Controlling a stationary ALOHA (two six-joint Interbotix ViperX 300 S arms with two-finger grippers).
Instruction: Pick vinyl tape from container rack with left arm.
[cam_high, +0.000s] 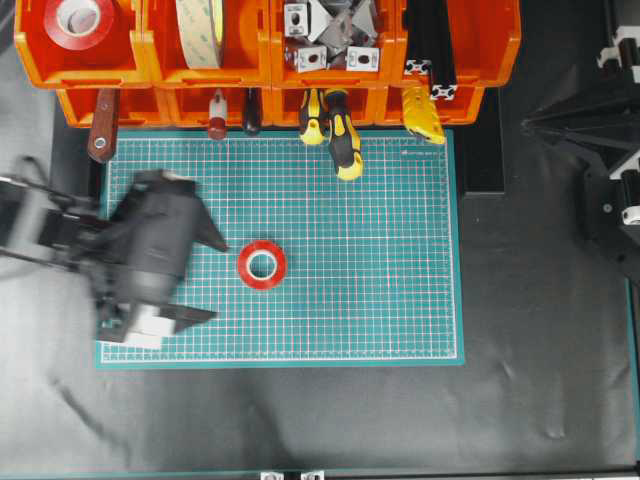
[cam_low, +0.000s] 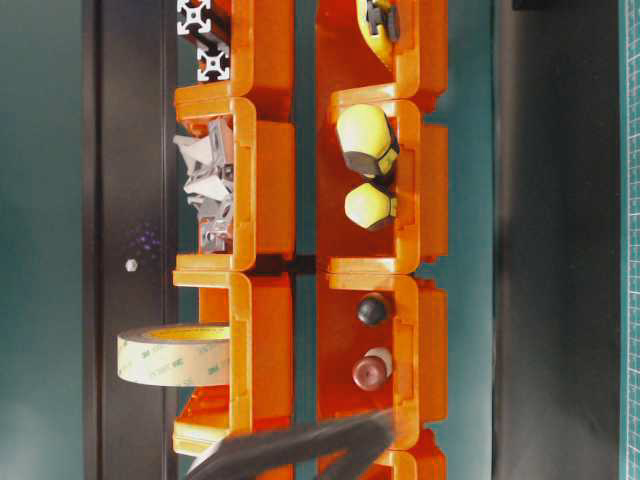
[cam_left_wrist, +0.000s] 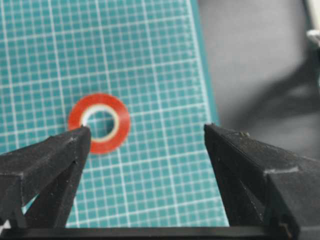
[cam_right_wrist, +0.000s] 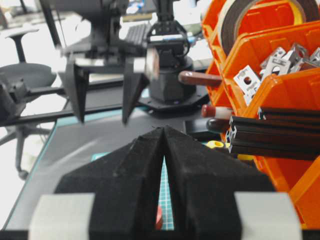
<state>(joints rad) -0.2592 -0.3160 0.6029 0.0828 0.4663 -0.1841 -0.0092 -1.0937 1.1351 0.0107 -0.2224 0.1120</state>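
The vinyl tape (cam_high: 262, 264), a small red ring with a white core, lies flat on the green cutting mat (cam_high: 380, 290), apart from the container rack (cam_high: 270, 60) of orange bins at the back. My left gripper (cam_high: 218, 280) is open and empty, just left of the tape, and motion-blurred. In the left wrist view the tape (cam_left_wrist: 99, 122) lies on the mat beyond the left fingertip, outside the gap of the open gripper (cam_left_wrist: 146, 130). My right gripper (cam_right_wrist: 164, 129) is shut and empty; its arm (cam_high: 610, 150) stays at the right edge.
A bigger red roll (cam_high: 78, 22) sits in the top-left bin beside a cream tape roll (cam_high: 200, 30). Metal brackets (cam_high: 330, 35) and black profiles (cam_high: 430, 45) fill other bins. Tool handles (cam_high: 340, 130) stick out over the mat's back edge.
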